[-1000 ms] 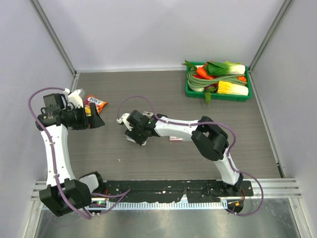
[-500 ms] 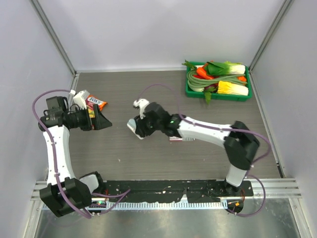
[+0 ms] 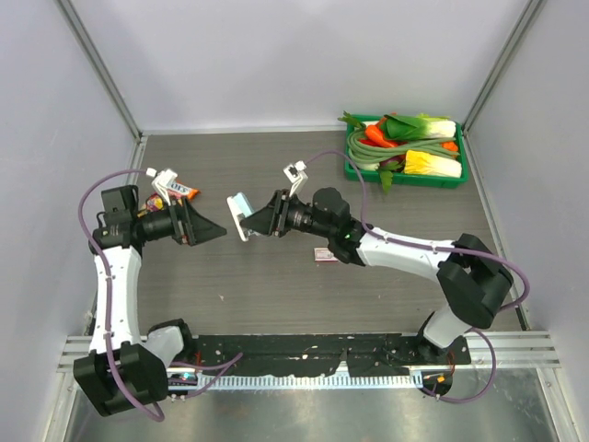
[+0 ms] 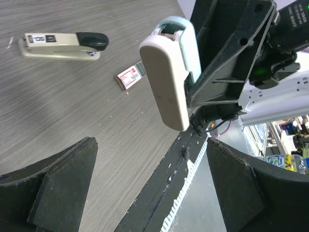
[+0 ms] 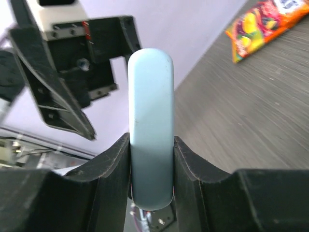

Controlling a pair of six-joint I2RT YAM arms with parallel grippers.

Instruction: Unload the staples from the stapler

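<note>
My right gripper is shut on the stapler and holds it above the table, underside toward the left arm. In the right wrist view the stapler's pale blue top sits clamped between my two fingers. The left wrist view shows its white underside and pale blue top, with the right fingers behind it. My left gripper is open and empty, pointing at the stapler, a short gap to its left. Its wide-apart fingers frame the left wrist view. No staples show.
A small pink-and-white box lies under the right forearm and also shows in the left wrist view. A long beige-and-black stapler lies on the table. A snack bag lies by the left arm. A green vegetable tray stands back right.
My right gripper has lifted the stapler off the table and turned it toward the left arm. My left gripper has swung right toward it, still open.
</note>
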